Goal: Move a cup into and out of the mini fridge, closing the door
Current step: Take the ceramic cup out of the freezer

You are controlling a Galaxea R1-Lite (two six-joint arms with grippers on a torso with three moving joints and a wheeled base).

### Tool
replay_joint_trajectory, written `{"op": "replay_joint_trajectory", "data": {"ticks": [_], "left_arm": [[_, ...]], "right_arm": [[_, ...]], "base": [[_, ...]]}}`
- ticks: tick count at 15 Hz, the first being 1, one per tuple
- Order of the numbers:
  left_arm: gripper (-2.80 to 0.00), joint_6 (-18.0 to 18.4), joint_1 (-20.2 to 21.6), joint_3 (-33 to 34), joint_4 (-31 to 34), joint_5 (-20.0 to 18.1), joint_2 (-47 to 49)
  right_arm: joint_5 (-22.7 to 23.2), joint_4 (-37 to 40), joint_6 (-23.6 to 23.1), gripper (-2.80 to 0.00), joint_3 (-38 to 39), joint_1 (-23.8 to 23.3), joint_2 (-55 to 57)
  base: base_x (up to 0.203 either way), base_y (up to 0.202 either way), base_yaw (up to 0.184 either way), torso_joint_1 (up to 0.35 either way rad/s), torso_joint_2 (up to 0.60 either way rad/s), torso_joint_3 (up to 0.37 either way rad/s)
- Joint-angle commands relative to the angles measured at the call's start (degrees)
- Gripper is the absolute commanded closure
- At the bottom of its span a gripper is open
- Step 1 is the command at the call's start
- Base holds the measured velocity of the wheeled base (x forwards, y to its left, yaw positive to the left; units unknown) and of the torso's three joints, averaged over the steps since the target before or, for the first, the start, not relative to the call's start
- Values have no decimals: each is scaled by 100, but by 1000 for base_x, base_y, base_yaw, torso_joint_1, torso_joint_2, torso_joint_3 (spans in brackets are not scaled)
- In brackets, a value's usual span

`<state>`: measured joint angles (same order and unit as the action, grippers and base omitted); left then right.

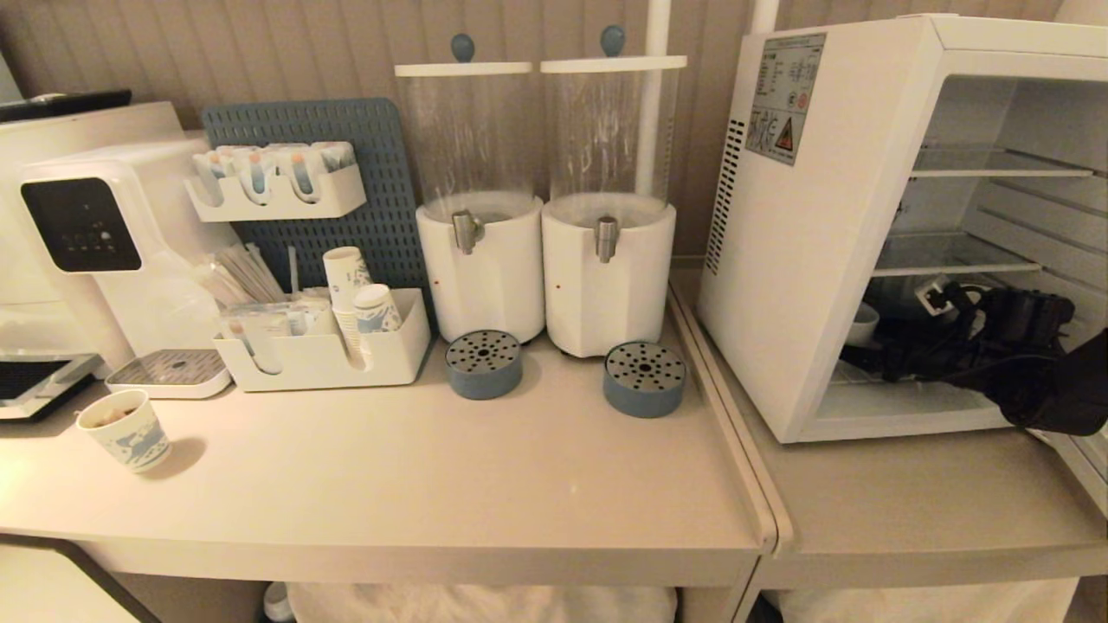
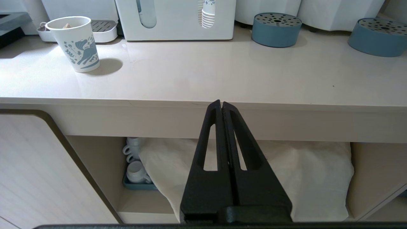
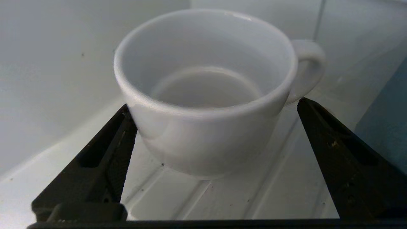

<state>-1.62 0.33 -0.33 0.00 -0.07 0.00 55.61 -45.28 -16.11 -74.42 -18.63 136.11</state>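
The white mini fridge (image 1: 805, 260) stands open on the right counter, and an edge of its door (image 1: 1089, 472) shows at the far right. The small white cup (image 3: 206, 95) sits upright on the fridge floor, its handle turned away from the camera; in the head view the cup (image 1: 861, 327) is half hidden by my right arm. My right gripper (image 3: 213, 103) is inside the fridge, open wide, one finger on each side of the cup. One fingertip (image 3: 127, 114) is at the cup's wall, the other stands apart from it. My left gripper (image 2: 221, 103) is shut and empty, parked below the counter's front edge.
Wire shelves (image 1: 948, 255) hang above my right arm inside the fridge. On the left counter stand a blue-printed paper cup (image 1: 125, 430), two drink dispensers (image 1: 479, 260) with blue drip discs (image 1: 644, 378), an organiser (image 1: 320, 355) and a water machine (image 1: 86, 225). Spare white cups (image 2: 136, 171) sit under the counter.
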Motion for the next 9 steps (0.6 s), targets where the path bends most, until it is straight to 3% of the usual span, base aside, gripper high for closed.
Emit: {"op": "replay_joint_trajectory", "data": {"ticks": [1, 9], "left_arm": [[0, -5, 2, 7, 0, -1, 9], [0, -5, 2, -2, 0, -1, 9]], "right_arm": [[29, 29, -6, -280, -78, 47, 21], [29, 248, -6, -280, -354, 149, 56]], "base": [[0, 0, 0, 0, 0, 0], [0, 0, 0, 0, 0, 0]]}}
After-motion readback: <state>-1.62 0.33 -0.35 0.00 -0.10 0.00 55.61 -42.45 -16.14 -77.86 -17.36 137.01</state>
